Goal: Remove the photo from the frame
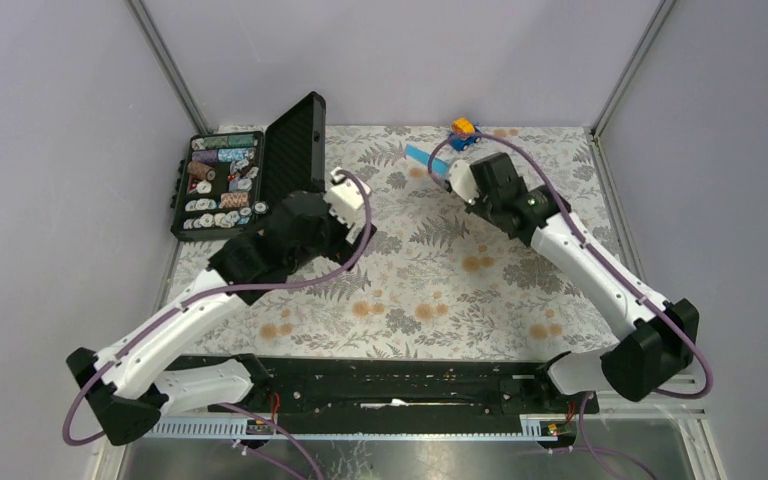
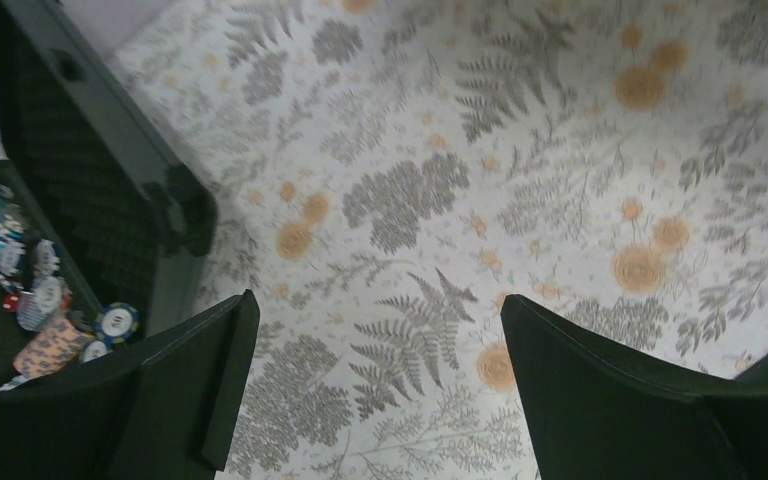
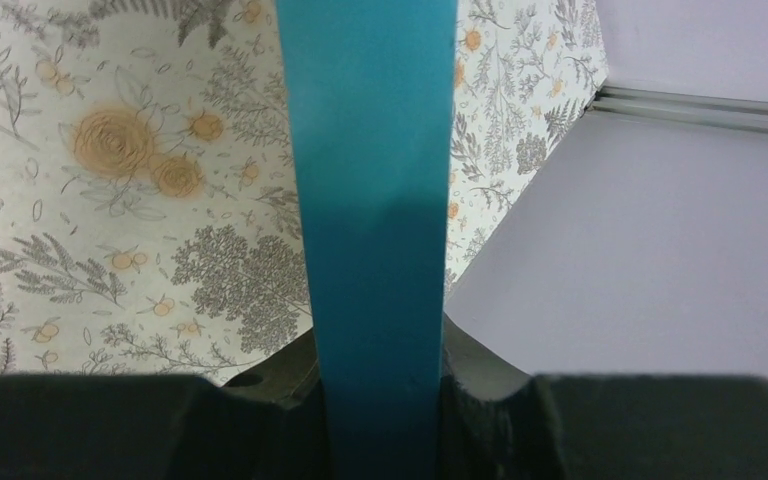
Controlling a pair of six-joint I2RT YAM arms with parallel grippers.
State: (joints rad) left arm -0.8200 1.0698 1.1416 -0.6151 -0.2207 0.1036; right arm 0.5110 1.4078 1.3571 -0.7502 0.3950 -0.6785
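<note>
The photo does not show in any view. My right gripper (image 1: 450,172) is at the far middle of the table, shut on the turquoise-blue frame (image 1: 422,156). In the right wrist view the frame (image 3: 372,180) runs straight up from between the jaws of the right gripper (image 3: 380,400) and out of the top of the view. My left gripper (image 1: 350,192) is open and empty above the flowered tablecloth, just right of the black case lid. In the left wrist view its fingers (image 2: 200,390) stand wide apart around the left gripper's gap (image 2: 380,340), with only cloth between.
An open black case of poker chips (image 1: 222,185) lies at the far left, its lid (image 1: 295,140) upright; it also shows in the left wrist view (image 2: 90,190). A small orange and blue toy (image 1: 464,131) sits at the far edge. Grey walls (image 3: 660,230) enclose the table.
</note>
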